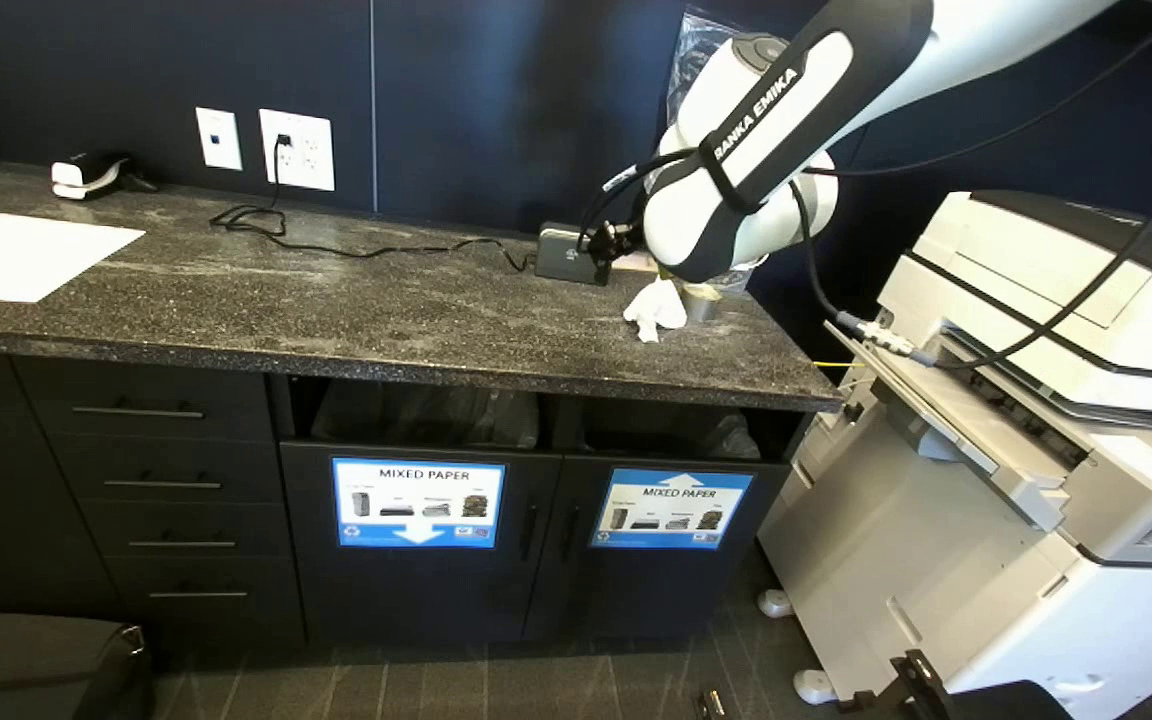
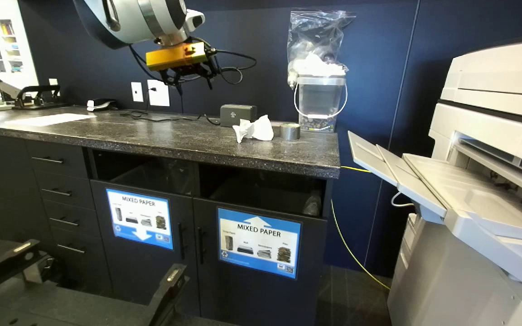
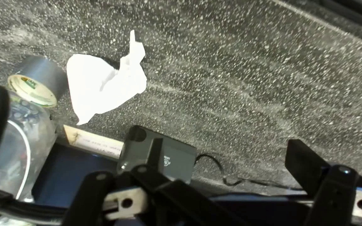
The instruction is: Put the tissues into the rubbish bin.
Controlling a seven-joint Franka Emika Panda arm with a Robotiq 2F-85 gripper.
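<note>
The white crumpled tissues (image 1: 658, 308) lie on the dark speckled counter, touching each other if more than one. They also show in an exterior view (image 2: 257, 128) and in the wrist view (image 3: 105, 83). My gripper (image 2: 195, 86) hangs well above the counter, to the left of the tissues in that exterior view. In the wrist view the gripper (image 3: 226, 153) has its fingers wide apart with nothing between them. The tissues lie up and left of the fingers there. Below the counter are two rubbish bin slots marked "MIXED PAPER", one left (image 1: 426, 450) and one right (image 2: 261, 209), with clear liners inside.
A roll of grey tape (image 3: 44, 78) stands beside the tissues. Behind are a dark grey box (image 2: 238, 115) with a black cable and a clear bucket (image 2: 317, 102) topped by a clear bag. A flat white sheet (image 1: 31, 255) lies far left. A printer (image 1: 1016, 400) stands right.
</note>
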